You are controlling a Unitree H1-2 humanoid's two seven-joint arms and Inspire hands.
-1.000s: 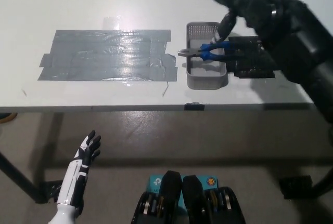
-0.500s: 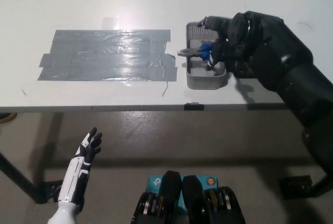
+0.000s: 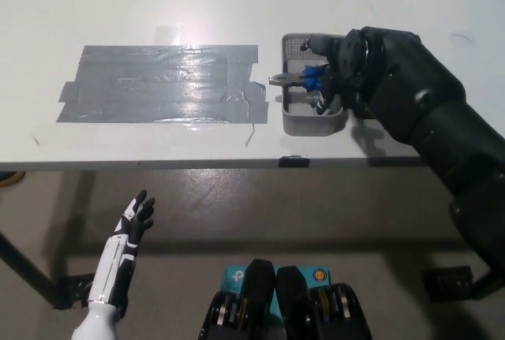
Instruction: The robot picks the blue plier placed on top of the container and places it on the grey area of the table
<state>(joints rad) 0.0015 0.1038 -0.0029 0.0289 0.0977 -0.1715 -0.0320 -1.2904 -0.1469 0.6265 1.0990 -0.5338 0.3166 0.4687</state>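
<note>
Lower now, right hand (image 3: 341, 72) is open over blue plier (image 3: 304, 80); whether gripped unclear; plier lies crosswise, jaws left.

white table top (image 3: 237, 1) — brown floor (image 3: 260, 206)

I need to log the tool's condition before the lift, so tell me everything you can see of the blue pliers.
The pliers lie flat across the top of the small grey container, near its left rim. The metal nose looks dull grey and pokes out past the rim toward the grey tape area. The handles are blue and look rubbery; only their front part shows, since the black right hand covers the rest. The hand's fingers are spread open around the handles, and a firm grip cannot be confirmed. Jaws appear closed.
</note>
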